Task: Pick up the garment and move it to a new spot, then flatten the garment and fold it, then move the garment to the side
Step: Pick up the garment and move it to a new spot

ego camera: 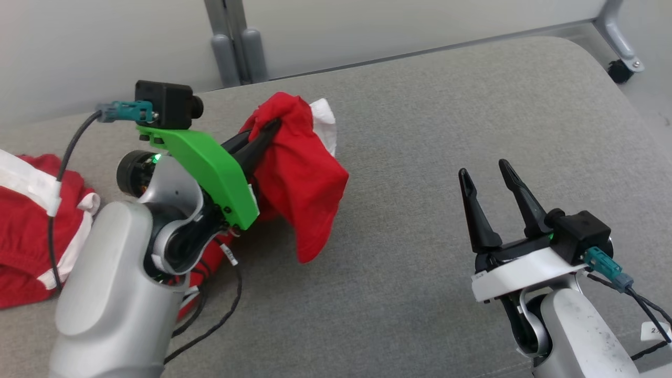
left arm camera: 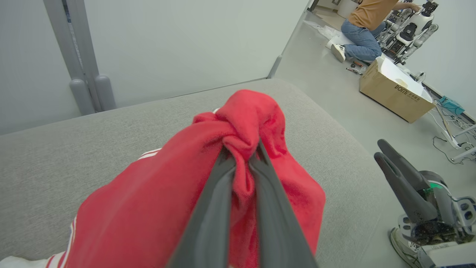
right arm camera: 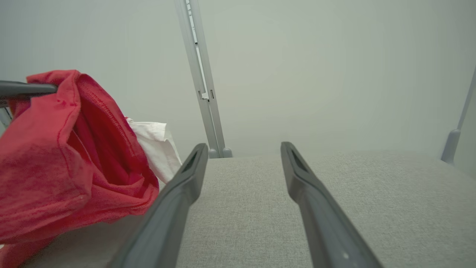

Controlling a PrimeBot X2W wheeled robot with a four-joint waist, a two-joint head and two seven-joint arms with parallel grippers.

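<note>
You have the grey padded surface [ego camera: 446, 121] spread under both arms. On its left half sits the red garment [ego camera: 302, 173], bunched up with its top fold raised off the padding. A white part shows behind that fold, and the lower edge hangs down toward the surface (whether it touches there you cannot tell). At the far left edge of the head view a red and white heap [ego camera: 31, 231] lies flat on the padding; you cannot tell whether it joins the lifted cloth. Off the surface, on the floor [left arm camera: 334, 85] in the left wrist view, a cardboard box [left arm camera: 394, 93] stands with its top open. Something white lies across the opening, and what else is inside cannot be made out. A person [left arm camera: 364, 33] kneels just beyond it. Your left gripper [ego camera: 275, 125] has its two dark fingers pressed together on a twisted knot of the garment's top fold. Your right gripper [ego camera: 484, 169] is well apart from the cloth over bare padding, its fingers spread wide, holding and touching nothing.
</note>
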